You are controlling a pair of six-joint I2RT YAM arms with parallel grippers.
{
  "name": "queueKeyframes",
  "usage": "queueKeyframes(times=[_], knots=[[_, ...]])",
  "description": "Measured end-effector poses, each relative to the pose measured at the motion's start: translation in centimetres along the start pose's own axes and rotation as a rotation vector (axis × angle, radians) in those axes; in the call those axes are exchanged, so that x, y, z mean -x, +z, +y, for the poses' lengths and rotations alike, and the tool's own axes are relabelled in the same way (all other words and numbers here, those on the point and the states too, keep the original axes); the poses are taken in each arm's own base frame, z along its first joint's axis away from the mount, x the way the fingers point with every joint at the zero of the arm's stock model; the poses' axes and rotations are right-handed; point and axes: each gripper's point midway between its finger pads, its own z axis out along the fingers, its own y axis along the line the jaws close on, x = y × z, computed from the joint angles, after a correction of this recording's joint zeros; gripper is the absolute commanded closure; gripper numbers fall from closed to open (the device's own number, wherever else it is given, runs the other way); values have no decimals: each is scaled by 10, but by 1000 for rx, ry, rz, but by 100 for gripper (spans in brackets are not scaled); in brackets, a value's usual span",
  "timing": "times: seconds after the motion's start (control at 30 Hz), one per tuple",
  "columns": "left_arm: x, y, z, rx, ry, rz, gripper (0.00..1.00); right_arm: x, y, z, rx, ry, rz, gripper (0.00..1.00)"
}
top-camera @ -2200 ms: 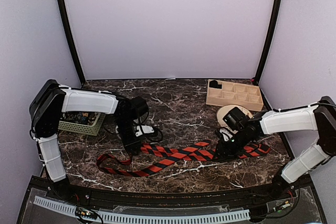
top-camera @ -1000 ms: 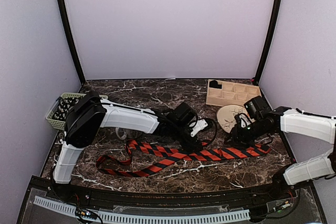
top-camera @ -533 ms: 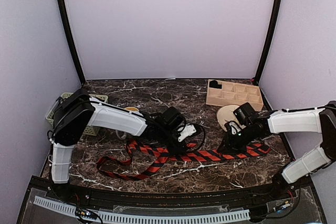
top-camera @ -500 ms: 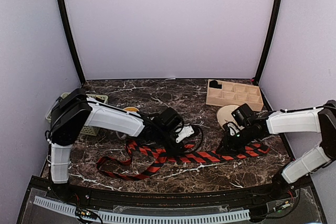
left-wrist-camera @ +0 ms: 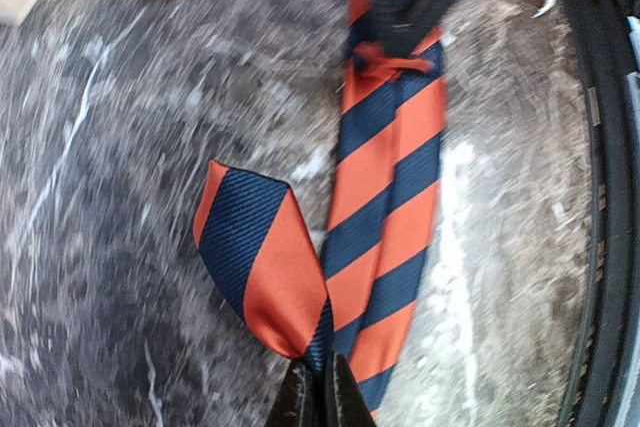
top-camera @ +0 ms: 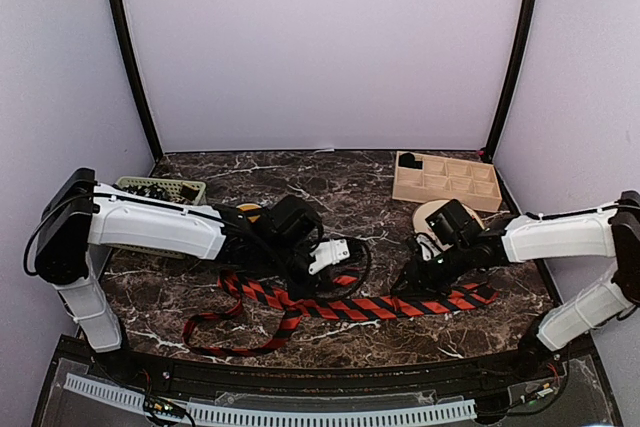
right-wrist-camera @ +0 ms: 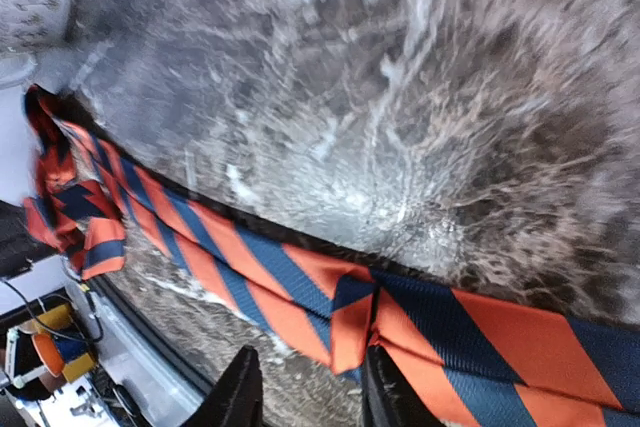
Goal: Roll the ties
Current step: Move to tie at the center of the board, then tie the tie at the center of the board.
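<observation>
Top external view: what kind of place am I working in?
Probably a robot test booth rather than a home: plain lilac walls close in a marble-patterned table, set with a striped tie and a wooden divider tray.

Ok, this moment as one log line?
left hand: shut on red-and-black striped fabric necktie | right hand: open, over necktie | necktie: not yet rolled

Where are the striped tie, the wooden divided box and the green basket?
striped tie (top-camera: 380, 305), top view, on its middle stretch.
wooden box (top-camera: 398, 185), top view, on its left wall.
green basket (top-camera: 197, 190), top view, on its right rim.
</observation>
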Motion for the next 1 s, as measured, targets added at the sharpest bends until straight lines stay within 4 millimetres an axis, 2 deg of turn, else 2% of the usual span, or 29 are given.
queueKeyframes(times=[0.17, 0.27, 0.37, 0.5, 1.0], knots=[[26, 8, -23, -63, 95, -16, 96, 24, -43, 14, 90, 17, -141, 63], [31, 26, -34, -109, 132, 17, 96, 26, -55, 6, 110, 48, -186, 65], [31, 42, -41, -149, 149, 51, 97, 16, -49, -13, 83, 103, -159, 69], [30, 55, -46, -185, 156, 84, 97, 2, -39, -29, 44, 150, -103, 73], [26, 75, -58, -251, 172, 147, 97, -8, -21, -49, -28, 186, -25, 75]])
